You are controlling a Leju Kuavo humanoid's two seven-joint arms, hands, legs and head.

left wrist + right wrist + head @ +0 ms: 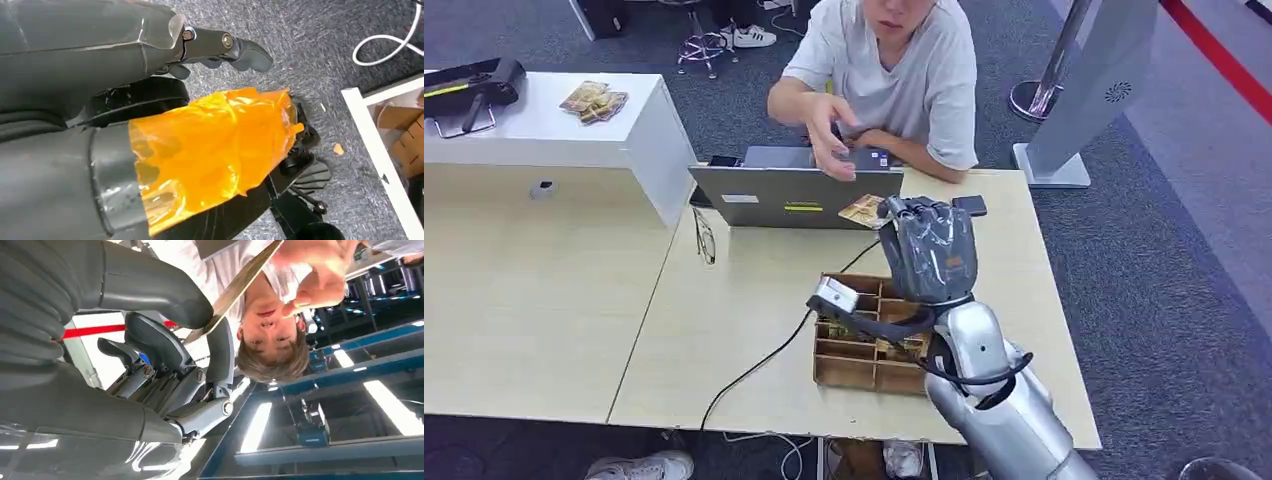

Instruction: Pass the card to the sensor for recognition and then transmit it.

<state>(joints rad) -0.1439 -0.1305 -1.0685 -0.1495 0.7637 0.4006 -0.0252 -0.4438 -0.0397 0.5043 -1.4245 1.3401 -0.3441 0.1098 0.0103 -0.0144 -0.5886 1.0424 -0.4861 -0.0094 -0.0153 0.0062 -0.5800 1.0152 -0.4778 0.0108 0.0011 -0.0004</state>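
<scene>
My right hand [932,250] is raised over the table and pinches a patterned card [862,211] between its thumb and a finger, just in front of the laptop. In the right wrist view the card [235,290] runs edge-on from my thumb toward a person's hand [320,275] at its far end; whether that hand touches it I cannot tell. In the head view the person's hand [829,140] hovers just behind the card. A small white sensor [835,296] with a black cable hangs from my right arm above a wooden box [844,372]. My left hand [225,47] hangs by the floor, holding nothing.
A grey laptop [789,195] stands between the seated person and me. A black phone [970,205] lies beside my hand, and glasses [704,238] lie left of the laptop. A white counter [544,135] at the left carries more cards [594,100] and a black device [469,85].
</scene>
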